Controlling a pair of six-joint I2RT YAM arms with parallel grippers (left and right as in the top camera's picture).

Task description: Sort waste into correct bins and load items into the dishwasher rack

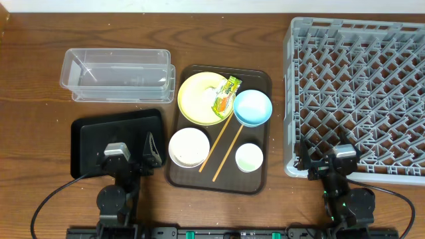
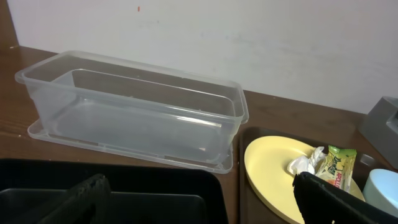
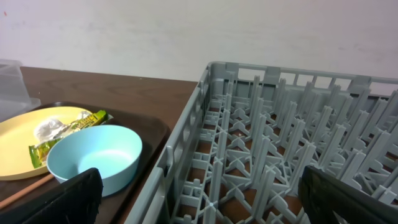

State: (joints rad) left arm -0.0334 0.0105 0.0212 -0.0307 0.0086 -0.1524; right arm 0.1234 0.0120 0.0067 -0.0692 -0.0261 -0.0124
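Observation:
On the brown serving tray point(image 1: 259, 83) lie a yellow plate point(image 1: 196, 99) with the snack wrapper point(image 1: 228, 91) and white scrap point(image 1: 217, 101), a light blue bowl point(image 1: 252, 107), a white bowl point(image 1: 189, 147), a small cup point(image 1: 250, 157) and two chopsticks point(image 1: 222, 143). I cannot make out any rice-like bits. The clear tub point(image 1: 116, 73) and black tray point(image 1: 89, 133) sit to the left, the grey rack point(image 1: 358, 93) to the right. My left gripper point(image 1: 127, 154) point(image 2: 205, 205) is open over the black tray. My right gripper point(image 1: 327, 155) point(image 3: 208, 199) is open over the rack's near left corner.
The serving tray lies between the bins and the rack. The wrist views show the tub point(image 2: 137, 118), plate point(image 2: 273, 168), wrapper point(image 2: 339, 165), blue bowl point(image 3: 93, 155) and rack point(image 3: 280, 143). A wall rises behind the table.

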